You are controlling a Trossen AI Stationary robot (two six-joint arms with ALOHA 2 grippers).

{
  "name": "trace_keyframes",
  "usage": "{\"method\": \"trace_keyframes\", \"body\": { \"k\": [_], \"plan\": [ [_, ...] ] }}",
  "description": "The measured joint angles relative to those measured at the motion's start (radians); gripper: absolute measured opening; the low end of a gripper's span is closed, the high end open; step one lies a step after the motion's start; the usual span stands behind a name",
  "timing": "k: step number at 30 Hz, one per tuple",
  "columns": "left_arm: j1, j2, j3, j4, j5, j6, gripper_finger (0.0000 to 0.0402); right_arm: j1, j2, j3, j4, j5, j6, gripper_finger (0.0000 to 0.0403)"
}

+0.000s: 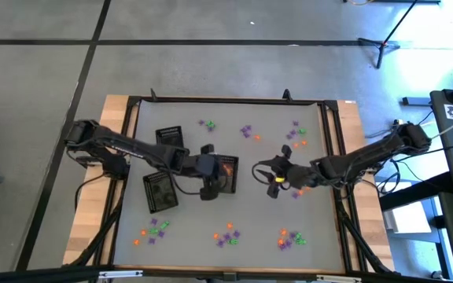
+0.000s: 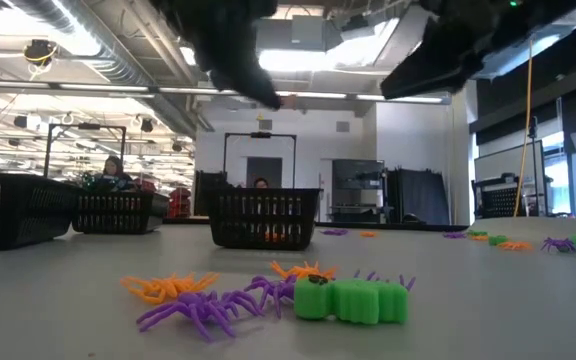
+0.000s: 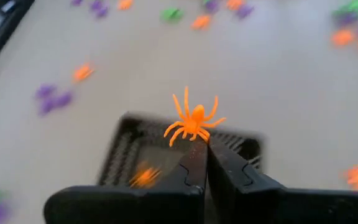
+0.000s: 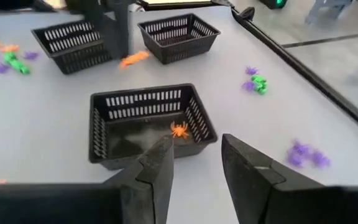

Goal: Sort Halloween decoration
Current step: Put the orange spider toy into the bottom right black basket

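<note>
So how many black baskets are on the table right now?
3: one basket at the back left, one nearer the front left, and one in the middle, under the left gripper.

Grey concrete floor (image 1: 38,71) with dark seams surrounds the table; bright ceiling lights (image 2: 298,60) overhead.

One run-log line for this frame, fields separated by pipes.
left gripper: shut on orange spider, over middle black tray | right gripper: open, empty, beside tray | tray: one orange trinket inside | other trinkets scattered on table
</note>
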Motion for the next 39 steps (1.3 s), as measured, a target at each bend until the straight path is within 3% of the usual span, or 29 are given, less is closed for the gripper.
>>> {"method": "trace_keyframes", "body": {
  "k": [6, 12, 18, 30, 39],
  "plan": [
    [-0.016, 0.01, -0.049, 0.041, -0.043, -0.099, 0.0, 0.058, 0.01, -0.05, 0.071, 0.014, 0.11, 0.0133],
    [-0.02, 0.01, -0.158, 0.071, -0.18, -0.236, 0.0002, 0.104, 0.031, -0.058, 0.095, 0.016, 0.195, 0.0133],
    [-0.019, 0.01, -0.196, 0.095, -0.227, -0.293, 0.0044, 0.126, 0.099, -0.058, 0.154, 0.041, 0.217, 0.0133],
    [-0.068, 0.01, -0.197, 0.198, -0.224, -0.195, 0.0169, 0.125, 0.157, -0.058, 0.205, 0.069, 0.201, 0.0133],
    [-0.086, 0.012, -0.197, 0.233, -0.182, -0.017, 0.0196, 0.125, 0.157, -0.058, 0.203, 0.163, 0.1, 0.0133]
  ]
}}
